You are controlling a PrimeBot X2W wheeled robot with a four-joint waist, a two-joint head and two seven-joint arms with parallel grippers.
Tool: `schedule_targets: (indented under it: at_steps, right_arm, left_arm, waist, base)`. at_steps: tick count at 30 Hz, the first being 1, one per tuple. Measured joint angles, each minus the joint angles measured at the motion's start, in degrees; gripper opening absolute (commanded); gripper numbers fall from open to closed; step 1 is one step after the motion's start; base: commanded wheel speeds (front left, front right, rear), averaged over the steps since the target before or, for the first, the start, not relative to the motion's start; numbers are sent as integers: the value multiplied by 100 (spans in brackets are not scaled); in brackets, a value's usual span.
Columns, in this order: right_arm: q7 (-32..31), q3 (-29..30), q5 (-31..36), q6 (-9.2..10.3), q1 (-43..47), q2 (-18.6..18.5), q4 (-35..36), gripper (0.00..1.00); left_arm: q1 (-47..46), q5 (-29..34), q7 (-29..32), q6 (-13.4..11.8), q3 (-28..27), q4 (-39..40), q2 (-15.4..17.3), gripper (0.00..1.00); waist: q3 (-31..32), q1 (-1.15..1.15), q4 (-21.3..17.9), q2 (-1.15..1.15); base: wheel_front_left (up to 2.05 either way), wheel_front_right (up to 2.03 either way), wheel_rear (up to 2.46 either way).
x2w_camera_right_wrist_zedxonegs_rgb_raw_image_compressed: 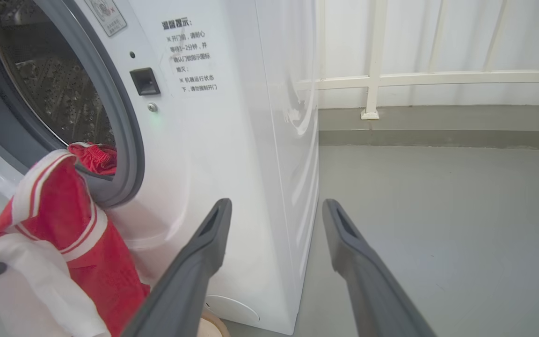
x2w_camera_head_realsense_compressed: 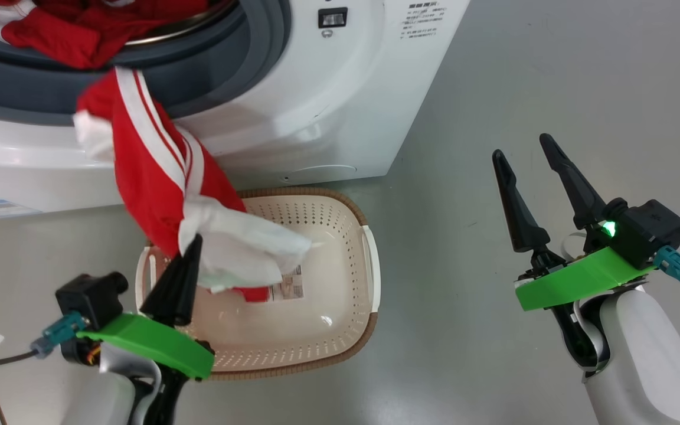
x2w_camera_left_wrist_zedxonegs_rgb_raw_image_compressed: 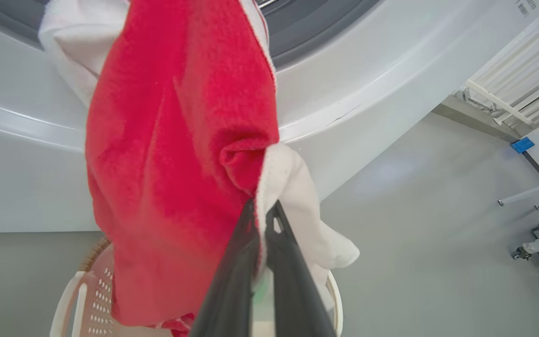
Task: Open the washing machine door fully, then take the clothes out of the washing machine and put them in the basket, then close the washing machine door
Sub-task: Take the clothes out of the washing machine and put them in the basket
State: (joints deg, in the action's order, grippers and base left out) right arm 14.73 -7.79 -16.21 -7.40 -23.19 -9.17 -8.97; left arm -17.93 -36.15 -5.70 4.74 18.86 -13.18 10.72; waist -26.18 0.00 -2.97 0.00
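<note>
My left gripper (x2w_camera_head_realsense_compressed: 193, 243) is clamped on the white edge of a red garment (x2w_camera_head_realsense_compressed: 151, 177). The garment hangs from eleven o'clock, out of the washing machine (x2w_camera_head_realsense_compressed: 328, 106) mouth, where more red clothes (x2w_camera_head_realsense_compressed: 74, 29) lie. The basket (x2w_camera_head_realsense_compressed: 340, 236) sits just below my fingers on the floor (x2w_camera_head_realsense_compressed: 493, 88). My right gripper (x2w_camera_head_realsense_compressed: 521, 147), at three o'clock, stands spread and empty.

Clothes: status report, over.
Left gripper shut on red-and-white garment, over basket, top end at washing machine mouth. Right gripper open, empty. More red clothes in drum. Nothing blocking.
</note>
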Motion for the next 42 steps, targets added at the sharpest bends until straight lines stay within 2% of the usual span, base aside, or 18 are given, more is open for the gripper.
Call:
schedule_targets:
  at_steps: [5,10,20,27,35,42]
  right_arm:
    - [0,-25,0,0,-1,2,1,100]
    - [0,-26,0,0,-2,2,2,100]
    - [0,-67,0,0,-47,26,16,100]
    - [0,-87,1,0,-86,60,40,100]
    - [0,-115,1,0,-274,142,83,100]
    - [0,-248,7,0,-344,208,86,100]
  left_arm:
    - [106,-109,166,-8,123,-46,-18,0]
    - [107,-223,210,-1,153,-470,-53,0]
    - [-606,-298,-19,158,337,-2284,-305,0]
    - [-1267,-335,-96,216,836,-3587,-582,0]
    - [-1909,-660,-250,257,1302,-4451,-572,0]
    - [-2391,-700,-294,257,1618,-5234,-471,0]
  waist:
    - [-37,0,-25,0]
    - [-87,0,-45,0]
    - [-233,0,-142,0]
    - [-385,0,-248,0]
    - [-615,0,-398,0]
    - [-869,0,-505,0]
  base:
    - [0,0,0]
    - [0,0,0]
    - [0,0,0]
    - [0,0,0]
    - [0,0,0]
    - [0,0,0]
